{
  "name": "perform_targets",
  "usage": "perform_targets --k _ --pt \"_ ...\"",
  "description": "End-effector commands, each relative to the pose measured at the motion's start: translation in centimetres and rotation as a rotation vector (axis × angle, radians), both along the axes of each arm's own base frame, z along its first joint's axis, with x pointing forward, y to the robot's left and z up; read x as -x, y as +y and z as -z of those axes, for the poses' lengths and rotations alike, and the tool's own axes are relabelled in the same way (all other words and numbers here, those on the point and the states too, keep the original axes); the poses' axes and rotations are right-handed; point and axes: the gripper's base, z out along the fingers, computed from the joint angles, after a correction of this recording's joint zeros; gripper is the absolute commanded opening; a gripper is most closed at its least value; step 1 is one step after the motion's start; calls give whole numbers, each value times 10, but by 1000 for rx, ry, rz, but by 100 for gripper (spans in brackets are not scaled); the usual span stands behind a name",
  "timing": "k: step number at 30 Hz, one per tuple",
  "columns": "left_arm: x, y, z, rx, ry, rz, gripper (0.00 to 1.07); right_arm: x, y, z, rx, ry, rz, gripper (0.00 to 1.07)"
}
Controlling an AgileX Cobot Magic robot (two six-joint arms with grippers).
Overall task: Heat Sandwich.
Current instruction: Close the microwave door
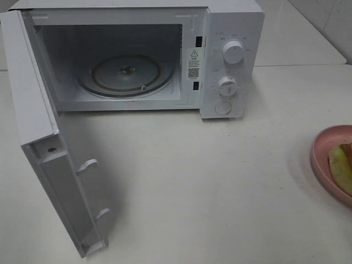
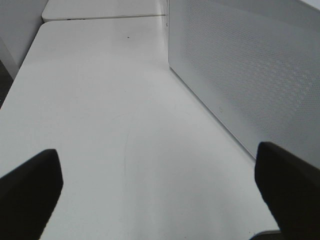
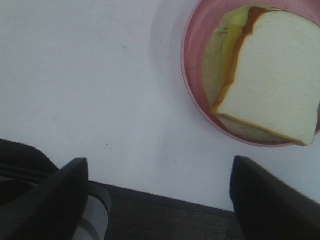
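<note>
You're looking at a white microwave [image 1: 231, 55] with white dials and a clear, grey-tinted glass turntable [image 1: 125, 74] inside its pale cavity. Its open door [image 1: 49, 159] is white too, and in the left wrist view its outer face shows a fine dotted mesh pattern. The table [image 1: 209, 181] is plain off-white. Your plate [image 3: 197, 100] is pink. The sandwich [image 3: 275, 75] has white bread, tan crust, and pale yellow-green and reddish filling. Both sets of gripper fingers [image 2: 30, 195] are black.

One microwave [image 1: 165, 55], one pink plate [image 3: 192, 95], one sandwich [image 3: 270, 75], two dials [image 1: 234, 52]
</note>
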Motion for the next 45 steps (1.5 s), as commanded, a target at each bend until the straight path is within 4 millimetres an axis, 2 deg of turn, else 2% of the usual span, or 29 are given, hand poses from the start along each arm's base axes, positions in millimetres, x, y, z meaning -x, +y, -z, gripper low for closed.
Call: perform_targets --k 1,12,17,20,25,45 --pt "3 0 0 0 -29 -5 100 12 -5 -6 -9 -14 -3 76" --pt "3 0 0 0 -29 -5 100 51 -20 -19 -61 -148 -15 76" --pt "3 0 0 0 -29 -5 100 68 -28 -11 -75 -212 -21 76" --pt "3 0 0 0 -29 -5 100 79 -34 -3 -89 -275 41 76" --pt "3 0 0 0 -29 -5 100 89 -32 -2 -176 -373 65 76" --pt "3 0 0 0 -29 -5 100 127 -36 1 -189 -639 206 76"
